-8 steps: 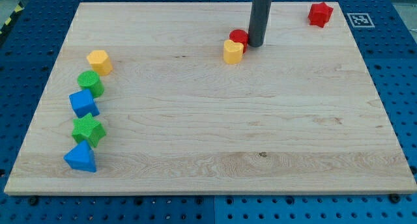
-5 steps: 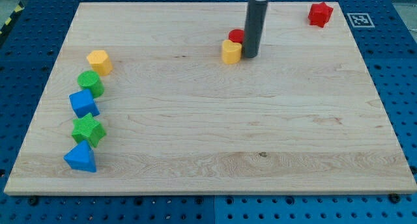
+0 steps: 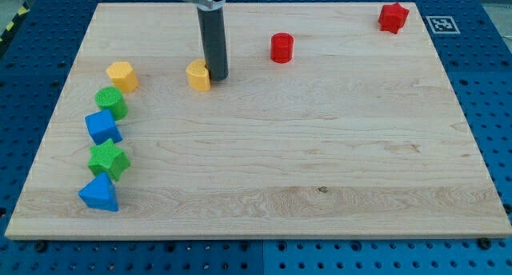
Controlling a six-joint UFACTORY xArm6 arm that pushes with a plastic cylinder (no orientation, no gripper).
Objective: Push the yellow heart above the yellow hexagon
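The yellow heart (image 3: 198, 75) lies on the wooden board (image 3: 320, 147) in its upper middle-left part. My tip (image 3: 218, 76) touches the heart's right side. The yellow hexagon (image 3: 122, 76) lies near the board's left edge, level with the heart and well to its left. The rod rises from the tip to the view's top.
Below the hexagon, down the left edge, stand a green cylinder (image 3: 111, 102), a blue block (image 3: 102, 126), a green block (image 3: 108, 159) and a blue triangle (image 3: 99, 193). A red cylinder (image 3: 282, 48) stands right of the rod. A red star (image 3: 393, 17) sits at the top right.
My tip has moved left, pushing the yellow heart away from the red cylinder and toward the yellow hexagon. The red cylinder now stands uncovered.
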